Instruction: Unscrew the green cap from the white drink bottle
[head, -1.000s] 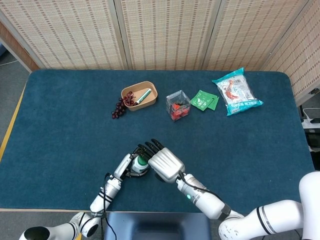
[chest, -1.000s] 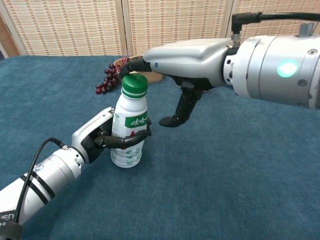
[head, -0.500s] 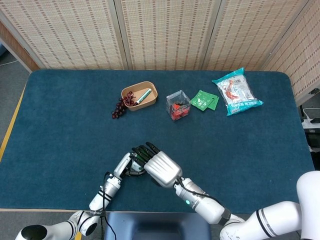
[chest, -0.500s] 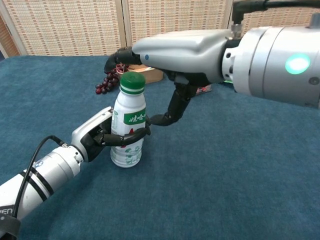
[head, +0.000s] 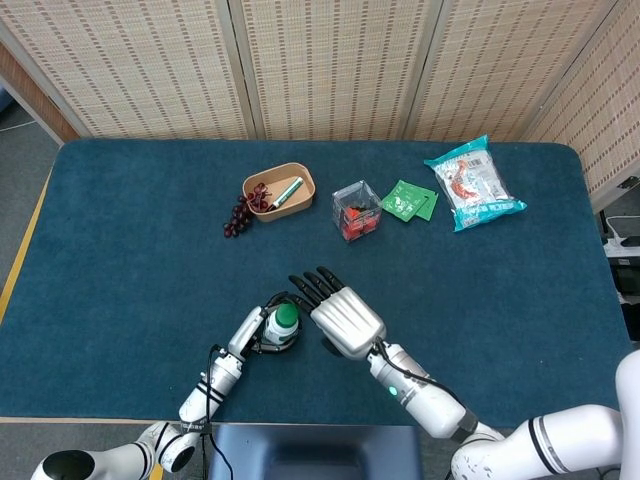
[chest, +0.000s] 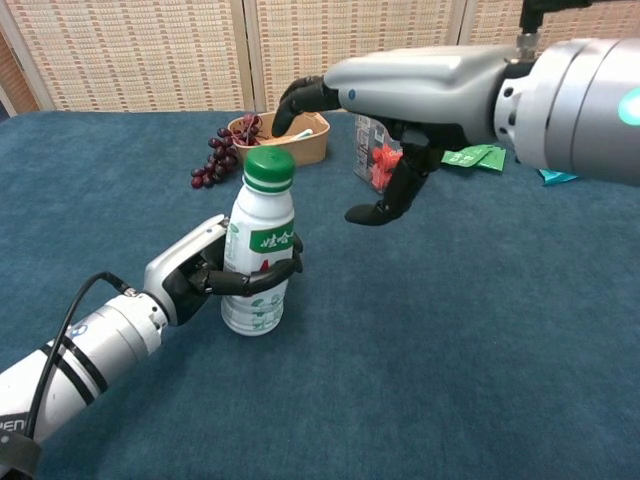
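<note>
— Why does the left hand (chest: 200, 275) wrap the white drink bottle (chest: 258, 268)?
— To brace it upright on the table (chest: 450, 330) — green cap (chest: 268, 170) on, while the right hand (chest: 400, 90) hovers beside it, fingers spread, holding nothing.

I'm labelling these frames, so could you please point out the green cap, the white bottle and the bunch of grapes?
green cap (chest: 269, 170), chest view, on its side wall.
white bottle (chest: 261, 230), chest view, on its label.
bunch of grapes (head: 237, 217), head view, mid-cluster.

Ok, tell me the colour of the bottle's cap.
Green cap, on a white bottle; clearest in the chest view.
</note>
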